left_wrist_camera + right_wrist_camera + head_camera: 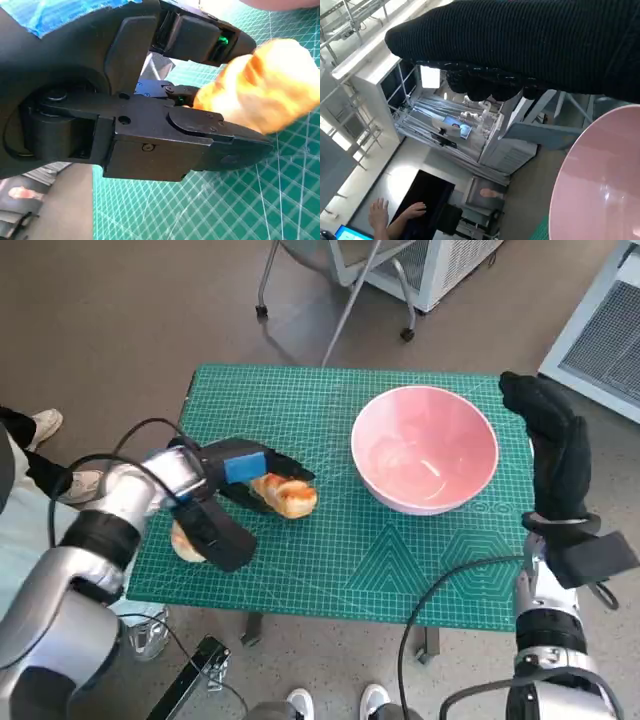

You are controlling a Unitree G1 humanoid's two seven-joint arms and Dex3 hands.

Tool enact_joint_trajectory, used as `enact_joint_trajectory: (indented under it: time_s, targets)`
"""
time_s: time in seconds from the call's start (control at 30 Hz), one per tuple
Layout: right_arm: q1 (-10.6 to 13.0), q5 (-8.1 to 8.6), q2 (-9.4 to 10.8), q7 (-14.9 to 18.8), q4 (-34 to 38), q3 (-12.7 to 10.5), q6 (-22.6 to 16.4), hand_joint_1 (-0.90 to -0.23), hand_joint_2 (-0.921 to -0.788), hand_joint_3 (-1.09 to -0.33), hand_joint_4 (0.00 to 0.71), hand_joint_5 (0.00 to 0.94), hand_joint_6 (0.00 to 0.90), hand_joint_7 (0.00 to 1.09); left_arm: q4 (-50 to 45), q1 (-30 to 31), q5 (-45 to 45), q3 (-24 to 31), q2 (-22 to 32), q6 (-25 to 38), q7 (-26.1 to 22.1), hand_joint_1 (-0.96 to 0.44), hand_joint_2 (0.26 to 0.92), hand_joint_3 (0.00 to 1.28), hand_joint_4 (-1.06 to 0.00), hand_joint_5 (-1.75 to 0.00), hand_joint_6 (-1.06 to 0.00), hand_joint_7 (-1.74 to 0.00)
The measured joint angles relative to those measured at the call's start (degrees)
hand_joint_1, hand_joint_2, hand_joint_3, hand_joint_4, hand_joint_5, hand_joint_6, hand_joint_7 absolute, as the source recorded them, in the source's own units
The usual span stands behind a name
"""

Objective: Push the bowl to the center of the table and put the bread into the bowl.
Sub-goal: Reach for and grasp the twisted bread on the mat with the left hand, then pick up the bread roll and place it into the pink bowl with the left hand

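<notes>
At the near left edge of the table (pixel 330 580), which is covered by a teal cutting mat printed with a fine white grid, the left robot hand (pixel 215 495) lies low over the mat. Its back is wrapped in glossy blue tape, and its hard, matte black fingers (pixel 220 135) close round the bread (pixel 285 495), a lumpy golden-brown piece with a toasted, slightly shiny crust. In the left wrist view the bread bulges out between the upper and lower fingers, pale orange and soft-looking against the angular plastic. Whether it rests on the mat or is raised off it cannot be told. A second pale, rounded lump (pixel 186 543) shows just beside the hand's near side, at the mat's edge.

To the right, past the middle of the table, stands the bowl (pixel 425 448), smooth pink and round with a thin rim and a glossy inside; nothing lies in it. Just beyond its right rim the right robot hand (pixel 550 435), in a ribbed black knitted glove, stands upright beside the bowl, holding nothing; whether it touches the rim is unclear.

Beyond the table, a wheeled chair base (pixel 335 300) stands on the brown floor.
</notes>
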Motion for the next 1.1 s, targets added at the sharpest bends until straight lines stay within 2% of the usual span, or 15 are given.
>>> enact_joint_trajectory:
  time_s: [0.13, 0.27, 0.3, 0.33, 0.37, 0.4, 0.43, 0.47, 0.57, 0.67, 0.77, 1.1]
  targets:
    - [0.42, -0.18, 0.01, -0.04, -0.45, 0.07, -0.1, -0.573, -0.921, -0.862, 0.356, 0.004, 0.054, 0.7, 2.29, -1.21, 1.39, -2.11, -1.94, 1.65, 1.68, -0.09, 0.877, 0.03, -0.59, -0.04, -0.7, -0.1]
    - [0.79, -0.64, 0.0, -0.3, -0.78, 0.11, -0.27, -0.56, -0.921, -0.87, 0.357, 0.004, 0.052, 0.7, 4.07, -1.89, 1.77, -3.68, -3.28, 2.41, 3.92, -0.01, 0.912, 0.1, -0.71, -0.09, -0.79, -0.14]
    - [0.89, -0.71, 0.0, -0.39, -0.87, 0.11, -0.35, -0.558, -0.921, -0.872, 0.357, 0.004, 0.051, 0.71, 4.43, -1.96, 1.73, -3.89, -3.51, 2.45, 4.51, -0.01, 0.914, 0.11, -0.66, -0.32, -0.76, -0.36]
    - [0.99, -0.76, 0.0, -0.53, -0.98, 0.12, -0.43, -0.556, -0.921, -0.875, 0.357, 0.004, 0.051, 0.71, 4.79, -2.01, 1.68, -4.02, -3.69, 2.45, 5.22, -0.01, 0.916, 0.15, -0.57, -0.69, -0.68, -0.71]
    - [1.05, -0.86, -0.01, -0.67, -1.08, 0.12, -0.46, -0.554, -0.921, -0.877, 0.357, 0.004, 0.05, 0.71, 5.11, -2.03, 1.58, -4.1, -3.78, 2.45, 5.81, 0.0, 0.918, 0.16, -0.54, -0.88, -0.65, -0.95]
    - [1.11, -0.96, -0.03, -0.79, -1.21, 0.12, -0.48, -0.554, -0.921, -0.878, 0.357, 0.004, 0.05, 0.71, 5.35, -2.03, 1.49, -4.12, -3.83, 2.44, 6.36, 0.0, 0.919, 0.16, -0.53, -0.94, -0.64, -1.03]
    - [1.15, -1.12, -0.07, -0.87, -1.33, 0.11, -0.5, -0.553, -0.921, -0.88, 0.357, 0.004, 0.049, 0.71, 5.58, -2.02, 1.34, -4.11, -3.85, 2.42, 6.79, 0.0, 0.92, 0.16, -0.54, -1.03, -0.62, -1.2]
    - [1.2, -1.24, -0.1, -0.96, -1.44, 0.11, -0.52, -0.553, -0.921, -0.881, 0.357, 0.004, 0.049, 0.71, 5.71, -2.02, 1.15, -4.11, -3.85, 2.39, 7.13, 0.0, 0.92, 0.16, -0.54, -1.04, -0.62, -1.24]
    - [1.32, -1.49, -0.14, -1.35, -1.74, 0.1, -0.54, -0.555, -0.921, -0.882, 0.357, 0.004, 0.048, 0.71, 5.9, -2.02, 0.56, -3.87, -3.8, 2.23, 7.99, 0.0, 0.921, 0.14, -0.57, -1.17, -0.59, -1.25]
    - [1.51, -1.6, -0.14, -1.48, -2.0, 0.1, -0.54, -0.556, -0.921, -0.883, 0.357, 0.004, 0.047, 0.71, 5.9, -2.02, -0.4, -3.49, -3.44, 1.46, 8.3, 0.0, 0.921, 0.12, -0.59, -1.2, -0.6, -1.25]
    - [1.71, -1.59, -0.14, -1.54, -2.22, 0.09, -0.54, -0.555, -0.921, -0.883, 0.357, 0.004, 0.046, 0.71, 5.75, -2.02, -1.77, -2.39, -2.71, 0.42, 8.26, 0.0, 0.921, 0.1, -0.6, -1.13, -0.64, -1.27]
    - [1.81, -1.59, -0.05, -1.83, -2.27, 0.15, -0.52, -0.559, -0.921, -0.882, 0.357, 0.003, 0.042, 0.72, 3.52, -3.62, -8.32, 3.91, 1.0, -2.45, 5.01, 0.0, 0.92, 0.06, -0.63, -1.1, -0.71, -1.21]
